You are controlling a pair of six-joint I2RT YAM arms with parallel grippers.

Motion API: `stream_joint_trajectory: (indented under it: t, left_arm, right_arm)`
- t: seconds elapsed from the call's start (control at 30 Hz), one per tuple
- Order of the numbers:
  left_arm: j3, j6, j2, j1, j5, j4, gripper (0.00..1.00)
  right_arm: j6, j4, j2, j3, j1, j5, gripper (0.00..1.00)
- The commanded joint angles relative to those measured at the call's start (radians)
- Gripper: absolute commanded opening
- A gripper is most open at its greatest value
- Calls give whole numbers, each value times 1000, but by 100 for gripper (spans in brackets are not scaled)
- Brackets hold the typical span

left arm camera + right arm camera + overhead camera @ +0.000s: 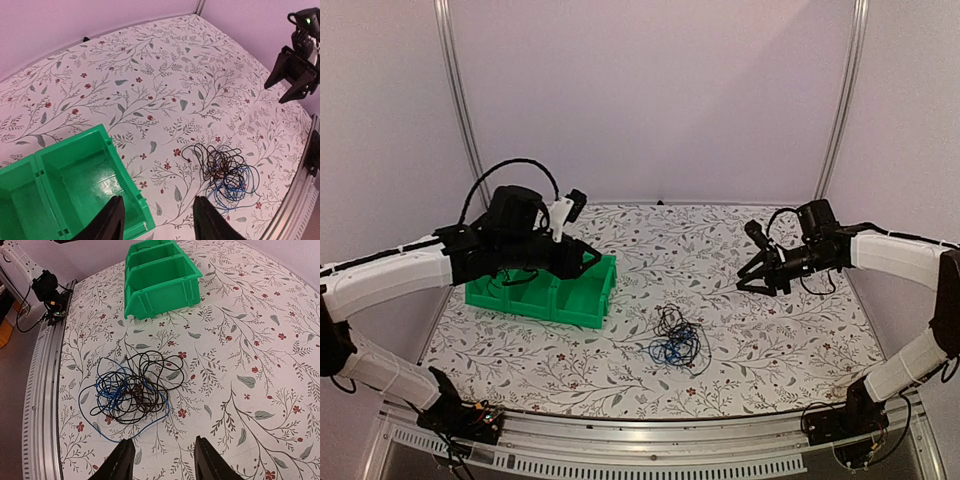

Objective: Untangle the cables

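Note:
The cables [675,340] lie in one small snarl of thin black and blue wires on the flowered table, near its front middle. In the left wrist view the cables [227,172] sit ahead and to the right of my fingers; in the right wrist view the cables [130,390] lie just ahead and to the left. My left gripper [590,256] hovers over the green bin's right end, open and empty [157,201]. My right gripper [753,284] hangs above the table right of the snarl, open and empty [164,441], well clear of the wires.
A green bin [585,305] with several compartments stands on the left half of the table [165,287]. An aluminium rail [42,390] runs along the near table edge. Pale walls close in the back and both sides.

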Motion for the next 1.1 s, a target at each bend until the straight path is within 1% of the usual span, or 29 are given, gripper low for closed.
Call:
stream_joint_trajectory:
  t: [0.0, 0.1, 0.2, 0.33, 0.5, 0.6, 0.7, 0.77, 0.8, 0.9, 0.97, 1.07]
  left_arm:
    - [130, -24, 226, -155, -54, 35, 49]
    - [228, -67, 415, -217, -91, -12, 48]
    - [283, -130, 532, -255, -101, 3, 48]
    - [356, -163, 648, -283, -95, 45, 48]
    - [491, -149, 779, -294, -146, -40, 40]
    - [529, -132, 813, -295, -155, -55, 34]
    - [555, -117, 833, -293, -152, -73, 23]
    - [568, -112, 838, -293, -146, -88, 20]
    - [571, -111, 836, -292, -140, -93, 20]
    - [581, -111, 827, -292, -124, -117, 34]
    - [587, -111, 823, -292, -125, -146, 36]
    - [584, -106, 827, -292, -139, -192, 32]
  right_arm:
    - [-16, -20, 38, 38, 37, 32, 43]
    - [-12, -11, 59, 42, 46, 35, 40]
    - [28, 27, 85, 42, 62, 64, 37]
    - [56, 16, 141, 74, 84, 67, 34]
    - [52, -7, 183, 91, 90, 70, 33]
    - [47, -7, 168, 86, 90, 81, 33]
    - [41, -7, 149, 84, 89, 97, 33]
    - [39, -7, 142, 81, 90, 99, 33]
    - [38, -7, 140, 81, 90, 99, 33]
    - [36, -12, 141, 82, 89, 95, 33]
    - [32, -16, 146, 85, 89, 93, 34]
    - [28, -20, 149, 87, 89, 89, 34]
